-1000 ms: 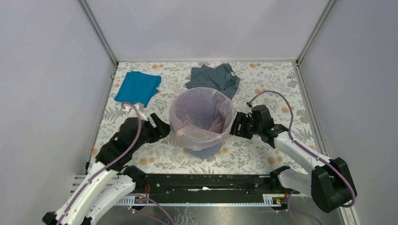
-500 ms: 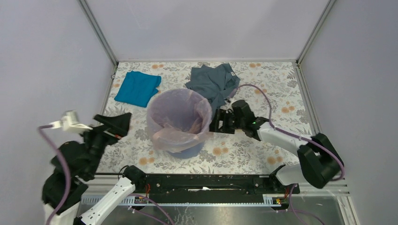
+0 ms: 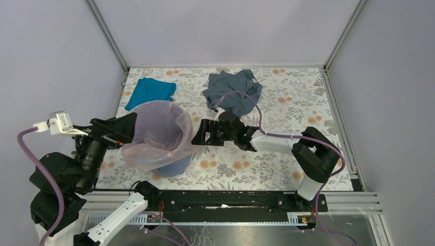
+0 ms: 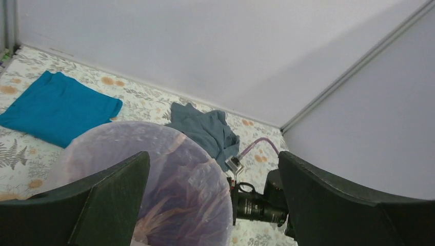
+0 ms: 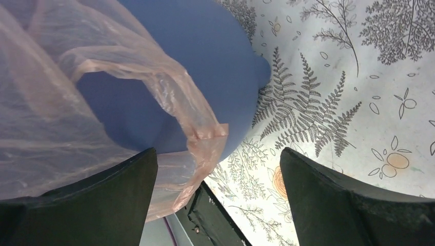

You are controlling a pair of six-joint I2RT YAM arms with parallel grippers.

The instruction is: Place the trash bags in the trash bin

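The pale pink trash bag (image 3: 154, 134) lines the blue-violet trash bin (image 3: 174, 165), its edge draped over the rim and down the outside. The bin stands at the left of the table. My left gripper (image 3: 128, 131) hangs open, raised beside the bin's left rim. In the left wrist view it (image 4: 213, 156) looks down over the bag's mouth (image 4: 169, 189), nothing between its fingers. My right gripper (image 3: 198, 137) is open, low against the bin's right side. In the right wrist view a bag flap (image 5: 202, 134) hangs before the open gripper (image 5: 218, 152), over the bin wall (image 5: 205, 56).
A folded teal cloth (image 3: 150, 90) lies at the back left, just behind the bin. A grey-blue garment (image 3: 233, 89) lies at the back centre. The black base rail (image 3: 225, 200) runs along the near edge. Enclosure walls stand on three sides.
The lined bin has slid left across the table, the right gripper following at its side and opening wider. The left arm lifted up and back, jaws now wide open.
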